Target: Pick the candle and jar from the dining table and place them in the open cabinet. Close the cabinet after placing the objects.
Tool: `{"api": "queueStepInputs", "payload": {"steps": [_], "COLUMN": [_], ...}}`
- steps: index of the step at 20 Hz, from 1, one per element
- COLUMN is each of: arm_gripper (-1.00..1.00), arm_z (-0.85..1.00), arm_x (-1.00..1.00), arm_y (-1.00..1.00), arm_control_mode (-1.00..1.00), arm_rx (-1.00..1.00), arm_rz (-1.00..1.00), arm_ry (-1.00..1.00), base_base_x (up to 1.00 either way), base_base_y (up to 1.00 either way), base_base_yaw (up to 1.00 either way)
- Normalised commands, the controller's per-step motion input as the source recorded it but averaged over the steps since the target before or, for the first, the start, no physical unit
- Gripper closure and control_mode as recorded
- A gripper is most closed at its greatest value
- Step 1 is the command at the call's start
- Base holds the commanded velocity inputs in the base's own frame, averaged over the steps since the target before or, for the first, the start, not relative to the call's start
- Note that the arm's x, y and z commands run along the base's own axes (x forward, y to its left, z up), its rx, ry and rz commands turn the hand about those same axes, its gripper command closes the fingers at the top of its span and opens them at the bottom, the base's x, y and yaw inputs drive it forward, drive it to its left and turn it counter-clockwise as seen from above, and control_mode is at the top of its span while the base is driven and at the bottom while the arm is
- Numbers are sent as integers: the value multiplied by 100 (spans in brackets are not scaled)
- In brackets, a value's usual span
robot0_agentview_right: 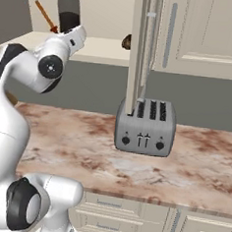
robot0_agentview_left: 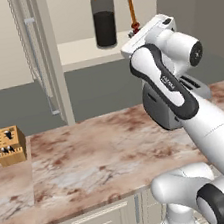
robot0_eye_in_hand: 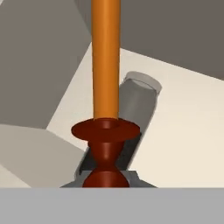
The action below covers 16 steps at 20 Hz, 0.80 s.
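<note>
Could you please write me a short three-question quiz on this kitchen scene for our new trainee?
1. True or false: the jar already stands on the cabinet shelf.
2. What is the gripper shut on? A) the toaster B) the candle C) the knife block
3. Fill in: the cabinet doors are ____ (open/closed).

Key:
1. True; it stands upright on the pale shelf.
2. B; the hand view shows the holder's dark red stem pinched at the gripper.
3. Open; one door stands edge-on in front of the toaster in the right base view.
</note>
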Motion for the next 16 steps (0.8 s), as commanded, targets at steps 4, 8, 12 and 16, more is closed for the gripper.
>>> {"api": "queueStepInputs", "payload": {"steps": [4, 8, 12, 16], "arm_gripper": [100, 100, 100, 100], "arm_z": [0, 0, 0, 0], "arm_x": [0, 1, 14, 15], "arm_y": [-47, -34, -23, -30], "arm_control_mode": [-100, -100, -100, -100], "arm_rx": [8, 5, 2, 8], "arm_rz": [-18, -9, 0, 0], "arm_ry": [0, 0, 1, 2], "base_base_x": [0, 0, 0, 0], "base_base_y": [0, 0, 0, 0], "base_base_yaw": [0, 0, 0, 0]}}
